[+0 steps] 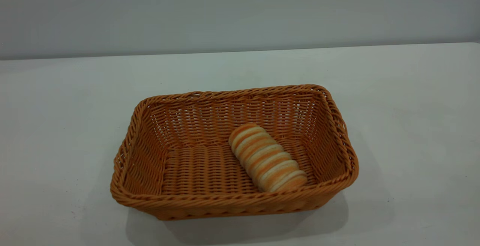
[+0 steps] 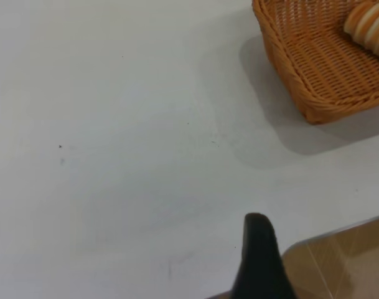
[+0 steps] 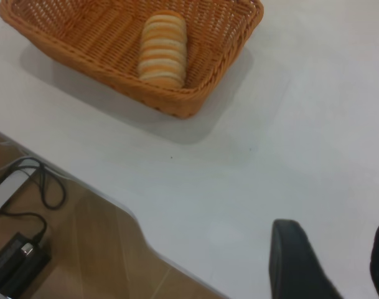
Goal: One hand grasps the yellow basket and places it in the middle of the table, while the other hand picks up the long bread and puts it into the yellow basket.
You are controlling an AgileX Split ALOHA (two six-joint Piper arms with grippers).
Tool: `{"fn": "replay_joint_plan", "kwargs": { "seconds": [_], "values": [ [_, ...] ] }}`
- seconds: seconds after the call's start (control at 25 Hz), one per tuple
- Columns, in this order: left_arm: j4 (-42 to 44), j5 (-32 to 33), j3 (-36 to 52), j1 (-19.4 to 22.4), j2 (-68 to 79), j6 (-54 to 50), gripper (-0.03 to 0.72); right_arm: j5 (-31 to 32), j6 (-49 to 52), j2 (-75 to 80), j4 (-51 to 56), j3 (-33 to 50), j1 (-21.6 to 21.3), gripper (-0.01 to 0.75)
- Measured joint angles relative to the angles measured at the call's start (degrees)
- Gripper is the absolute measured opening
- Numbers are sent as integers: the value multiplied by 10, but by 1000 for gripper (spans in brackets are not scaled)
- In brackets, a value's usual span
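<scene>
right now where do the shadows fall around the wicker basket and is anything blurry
Exterior view: the orange-tan woven wicker basket casts a soft shadow on the white table, forward and toward the right. Left wrist view: a soft shadow lies beside the basket; the black left gripper looks blurred. Right wrist view: shadow lies beneath the basket's near wall; the striped oblong bread is slightly soft.

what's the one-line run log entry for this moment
yellow basket: mid-table | long bread: lying inside basket, right half | left gripper: clear of basket, near table edge | right gripper: open, clear of basket

One orange-tan woven wicker basket [image 1: 234, 201], one cream, orange-striped oblong bread [image 1: 267, 162], and one white tabletop [image 1: 412, 107] are counted; possibly two cables.
</scene>
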Motion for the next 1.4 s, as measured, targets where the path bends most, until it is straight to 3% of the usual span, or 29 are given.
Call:
{"fn": "replay_joint_plan", "kwargs": {
  "seconds": [0.2,0.32,0.48,0.68,0.88,1.4],
  "values": [
    [-1,0,0,0,0,0,569,0,0,0,0,0,0,341],
    [-1,0,0,0,0,0,569,0,0,0,0,0,-21,341],
    [-2,0,0,16,0,0,569,0,0,0,0,0,-104,341],
    [-2,0,0,96,0,0,569,0,0,-4,3,0,-214,341],
    [-2,0,0,121,0,0,569,0,0,-9,3,0,-275,340],
    [-2,0,0,121,0,0,569,0,0,-9,4,0,-283,339]
  ]
}}
